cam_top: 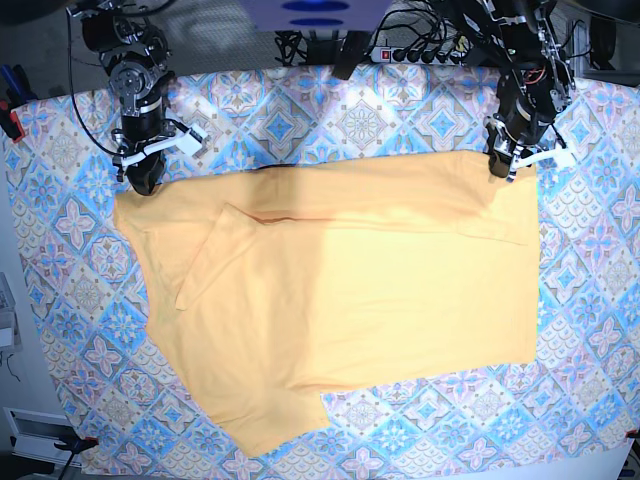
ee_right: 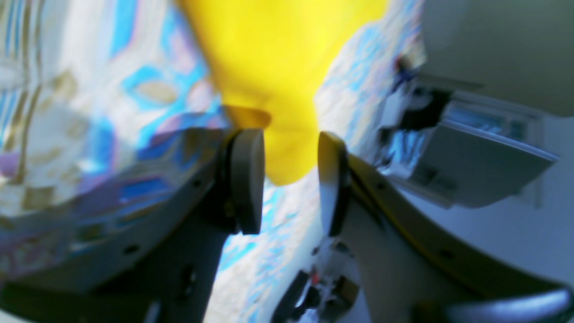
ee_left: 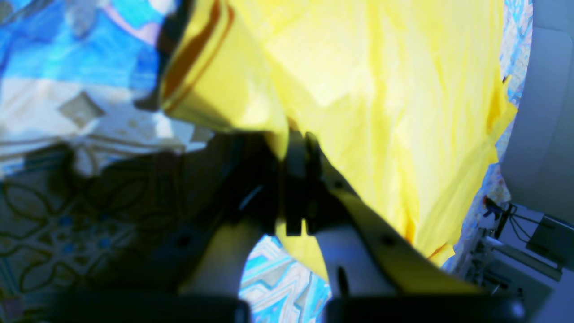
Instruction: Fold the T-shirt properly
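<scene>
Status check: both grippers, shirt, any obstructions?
Left gripper shut on T-shirt edge. Right gripper open, jaws straddling a shirt corner, not pinched. Shirt partly folded on tablecloth. Nothing in the way.

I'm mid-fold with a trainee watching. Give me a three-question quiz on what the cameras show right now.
1. True or false: the left gripper has its jaws shut on the T-shirt.
2. How do the right gripper jaws stand? A) clamped tight on cloth B) apart, with yellow cloth in view between them C) out of view
3. Fill in: in the base view, a sleeve lies folded over the shirt's body on that view's ____ side.

Key:
1. True; the wrist view shows the jaws pressed together on yellow cloth.
2. B
3. left

The tablecloth shows all round the shirt.
</scene>
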